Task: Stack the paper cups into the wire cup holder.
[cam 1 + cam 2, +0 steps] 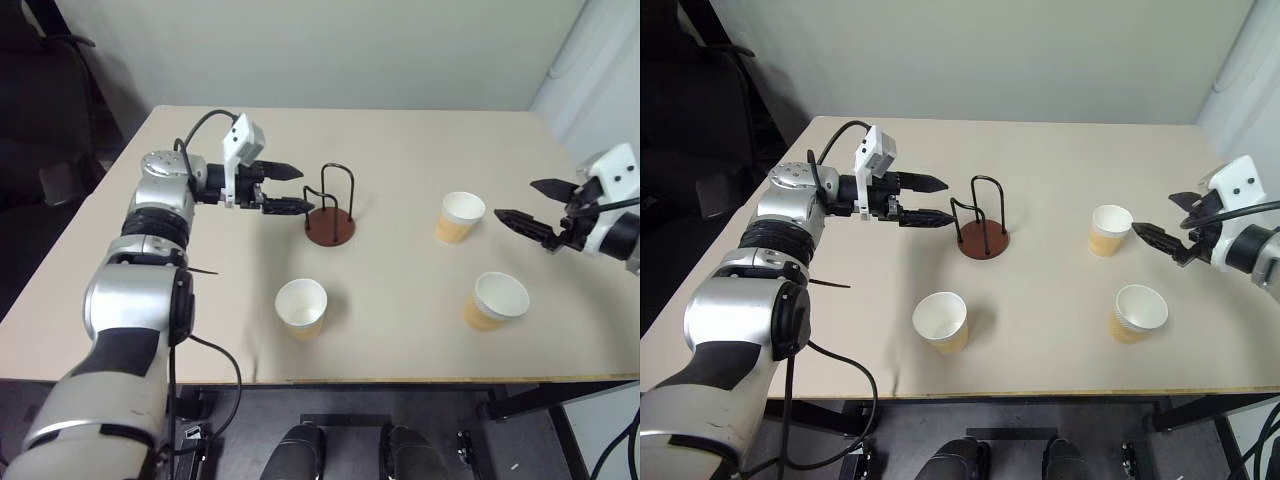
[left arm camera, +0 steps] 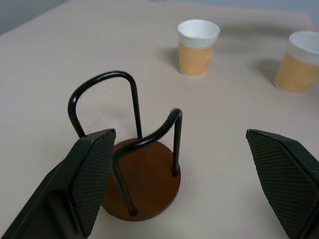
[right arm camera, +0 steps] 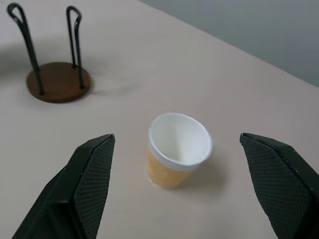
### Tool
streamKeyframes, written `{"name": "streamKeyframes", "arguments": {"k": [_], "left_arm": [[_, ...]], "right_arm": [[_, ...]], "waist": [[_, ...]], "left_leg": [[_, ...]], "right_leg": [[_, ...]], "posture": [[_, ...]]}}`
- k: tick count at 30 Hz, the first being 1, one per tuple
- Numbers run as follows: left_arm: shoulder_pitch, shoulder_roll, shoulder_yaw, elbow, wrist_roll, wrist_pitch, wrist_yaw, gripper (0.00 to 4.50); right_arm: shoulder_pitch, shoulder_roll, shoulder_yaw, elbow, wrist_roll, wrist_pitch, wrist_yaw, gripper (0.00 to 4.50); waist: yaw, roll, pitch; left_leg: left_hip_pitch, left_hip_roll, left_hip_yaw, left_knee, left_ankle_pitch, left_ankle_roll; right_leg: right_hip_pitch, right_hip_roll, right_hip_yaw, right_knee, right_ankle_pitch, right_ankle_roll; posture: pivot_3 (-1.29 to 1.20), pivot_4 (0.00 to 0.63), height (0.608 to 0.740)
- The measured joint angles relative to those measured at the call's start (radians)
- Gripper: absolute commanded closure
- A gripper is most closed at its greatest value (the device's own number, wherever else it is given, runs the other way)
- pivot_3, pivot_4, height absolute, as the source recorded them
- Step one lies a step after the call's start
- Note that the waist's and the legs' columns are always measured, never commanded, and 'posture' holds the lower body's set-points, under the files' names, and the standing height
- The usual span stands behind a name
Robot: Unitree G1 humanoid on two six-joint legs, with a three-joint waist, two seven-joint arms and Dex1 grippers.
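**Spotter:** Both sets of jaws are spread wide and empty. Your right gripper (image 1: 522,203) faces the far paper cup (image 3: 178,150), which stands upright on the table (image 1: 400,130); two more paper cups, a near-right one (image 1: 496,301) and a near-left one (image 1: 302,307), stand nearer you, well apart.

**Operator:** How will it handle?

**Spotter:** Light and thin-walled, I'd judge, so it'll crush easily. Pinch gently across the wall just under the rolled rim. Your left gripper (image 1: 295,189) sits just beside the wire cup holder (image 1: 331,206); that stand looks light too, so steady it.
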Motion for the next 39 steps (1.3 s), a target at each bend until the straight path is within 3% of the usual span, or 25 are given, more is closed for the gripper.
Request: {"name": "streamKeyframes", "arguments": {"k": [20, 27, 39], "left_arm": [[0.082, 0.029, 0.006, 0.003, 0.031, -0.076, 0.154, 0.0], [0.085, -0.052, 0.002, 0.005, 0.069, -0.179, 0.373, 0.0], [0.1, -0.125, -0.001, 0.019, 0.077, -0.198, 0.395, 0.0]], "right_arm": [[-0.061, 0.0, 0.068, 0.065, -0.011, -0.032, 0.005, 0.43], [-0.06, 0.029, 0.088, 0.067, -0.019, -0.052, -0.005, 0.43], [-0.059, 0.037, 0.091, 0.056, -0.018, -0.048, -0.025, 0.43]], "waist": [[0.003, 0.0, 0.0], [0.006, 0.0, 0.0], [0.005, 0.0, 0.0]], "left_leg": [[0.0, 0.0, 0.0, 0.001, 0.001, 0.002], [0.0, -0.001, 0.002, 0.002, 0.001, 0.003], [0.001, -0.001, 0.002, 0.002, 0.002, 0.002]], "right_leg": [[0.0, -0.001, 0.0, 0.001, 0.0, 0.001], [0.001, -0.001, 0.0, 0.001, 0.001, 0.003], [0.001, -0.001, 0.001, 0.001, 0.002, 0.003]], "posture": [[0.0, 0.15, 0.74], [0.0, 0.15, 0.74], [0.0, 0.15, 0.74]]}}
